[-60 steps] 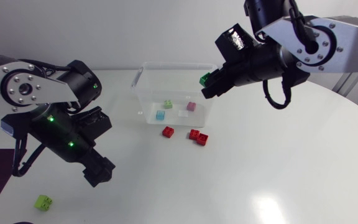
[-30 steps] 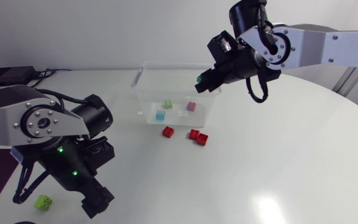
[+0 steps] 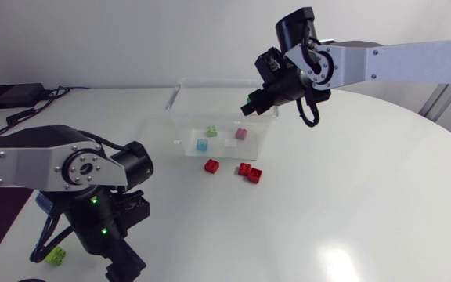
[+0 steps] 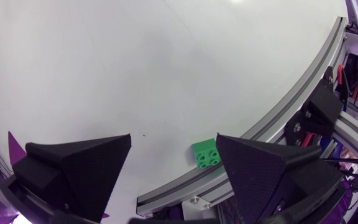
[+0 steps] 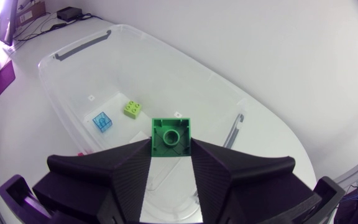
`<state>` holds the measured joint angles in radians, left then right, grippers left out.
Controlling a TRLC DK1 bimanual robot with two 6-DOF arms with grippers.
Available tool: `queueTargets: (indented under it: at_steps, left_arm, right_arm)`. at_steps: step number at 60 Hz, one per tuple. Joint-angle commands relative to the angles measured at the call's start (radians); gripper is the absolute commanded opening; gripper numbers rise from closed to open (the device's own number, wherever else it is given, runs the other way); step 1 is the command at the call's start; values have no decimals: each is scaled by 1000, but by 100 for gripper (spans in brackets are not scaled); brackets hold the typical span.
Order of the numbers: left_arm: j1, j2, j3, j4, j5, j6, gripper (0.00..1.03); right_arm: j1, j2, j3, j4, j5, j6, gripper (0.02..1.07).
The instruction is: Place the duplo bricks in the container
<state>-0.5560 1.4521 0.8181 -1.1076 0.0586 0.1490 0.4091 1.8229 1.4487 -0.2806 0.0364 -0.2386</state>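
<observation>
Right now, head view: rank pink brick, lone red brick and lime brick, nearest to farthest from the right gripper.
1. pink brick, in the container
2. lone red brick, on the table outside it
3. lime brick, by the left arm

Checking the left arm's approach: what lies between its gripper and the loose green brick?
Nothing; the left wrist view shows only bare table between the open left gripper and the loose green brick.

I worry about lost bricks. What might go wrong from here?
1. The loose green brick lies right at the edge of the table, beside the open left gripper; a nudge might knock it off.
2. The right gripper holds the green brick above the container; dropped from there, it may bounce out.
</observation>
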Motion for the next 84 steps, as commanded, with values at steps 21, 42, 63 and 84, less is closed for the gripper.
queueTargets:
  at_steps: [21, 42, 63, 84]
  left_arm:
    - [-78, 131, -27, -28, 60, -37, 94]
    - [-142, 211, -36, -21, 60, -66, 88]
    - [-232, 284, -43, -21, 98, -89, 84]
    - [-170, 366, -57, -3, 60, -132, 73]
  right_arm:
    - [-13, 162, 165, -25, 80, 12, 102]
    - [-24, 167, 164, -20, 83, 38, 103]
    - [-29, 154, 148, -14, 82, 48, 103]
    - [-46, 131, 105, 15, 66, 47, 103]
